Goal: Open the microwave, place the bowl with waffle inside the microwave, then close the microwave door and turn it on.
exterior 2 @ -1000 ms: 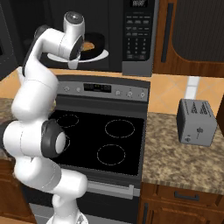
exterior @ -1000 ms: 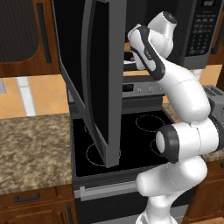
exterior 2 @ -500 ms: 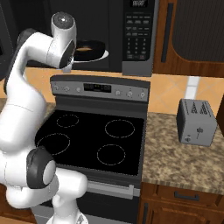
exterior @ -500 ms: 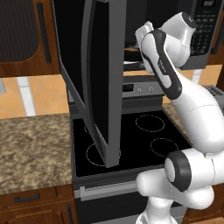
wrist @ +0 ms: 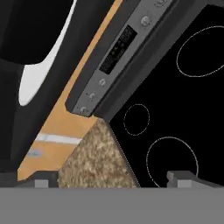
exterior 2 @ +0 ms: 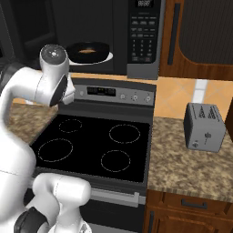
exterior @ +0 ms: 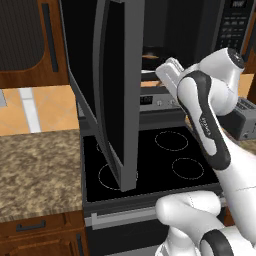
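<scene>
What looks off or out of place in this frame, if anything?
Nothing spilled or damaged. The bowl sits upright on the white turntable inside the microwave, waffle in it. The door hangs wide open over the stove, as expected mid-task. The gripper has its jaws open and empty.

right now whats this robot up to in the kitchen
The bowl with the waffle sits inside the microwave, whose door hangs wide open over the stove. The gripper is open and empty, above the stove. Closing the door and switching it on remain.
</scene>
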You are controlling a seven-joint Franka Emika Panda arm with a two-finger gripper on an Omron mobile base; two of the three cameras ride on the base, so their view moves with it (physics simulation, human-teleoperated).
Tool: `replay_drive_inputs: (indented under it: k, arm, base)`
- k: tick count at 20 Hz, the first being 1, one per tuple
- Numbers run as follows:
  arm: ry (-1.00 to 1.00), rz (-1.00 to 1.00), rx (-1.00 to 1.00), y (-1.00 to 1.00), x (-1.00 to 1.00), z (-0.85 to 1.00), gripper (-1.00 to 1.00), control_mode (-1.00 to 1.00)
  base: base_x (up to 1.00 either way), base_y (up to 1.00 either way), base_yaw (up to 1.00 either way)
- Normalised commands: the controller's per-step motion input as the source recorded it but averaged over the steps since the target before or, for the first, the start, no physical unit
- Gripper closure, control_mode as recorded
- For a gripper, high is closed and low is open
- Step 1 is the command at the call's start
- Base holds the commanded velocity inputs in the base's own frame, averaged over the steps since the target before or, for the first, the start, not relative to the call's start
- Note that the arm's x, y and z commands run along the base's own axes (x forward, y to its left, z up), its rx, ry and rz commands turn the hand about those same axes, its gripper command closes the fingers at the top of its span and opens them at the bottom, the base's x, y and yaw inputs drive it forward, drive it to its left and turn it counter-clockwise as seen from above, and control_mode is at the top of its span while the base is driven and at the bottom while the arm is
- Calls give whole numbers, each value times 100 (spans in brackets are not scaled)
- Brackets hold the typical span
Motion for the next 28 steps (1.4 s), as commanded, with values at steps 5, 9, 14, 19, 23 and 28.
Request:
replay_drive_inputs:
  k: [5, 9, 14, 19, 23, 28]
  arm:
    - [-1, 65, -65, -1, -71, -16, -100, -100]
    - [-11, 71, -72, 0, -49, -12, -100, -100]
    - [-25, 70, -68, -2, -53, -2, -100, -100]
    - [-31, 58, -52, -33, -86, -6, -100, -100]
    - [-44, 38, -45, 22, -100, -1, -100, -100]
    - [-38, 26, -36, 68, -100, 16, -100, -100]
  base:
    - [0, 0, 0]
    - [0, 0, 0]
    - [0, 0, 0]
    - [0, 0, 0]
    - [0, 0, 0]
    - [0, 0, 0]
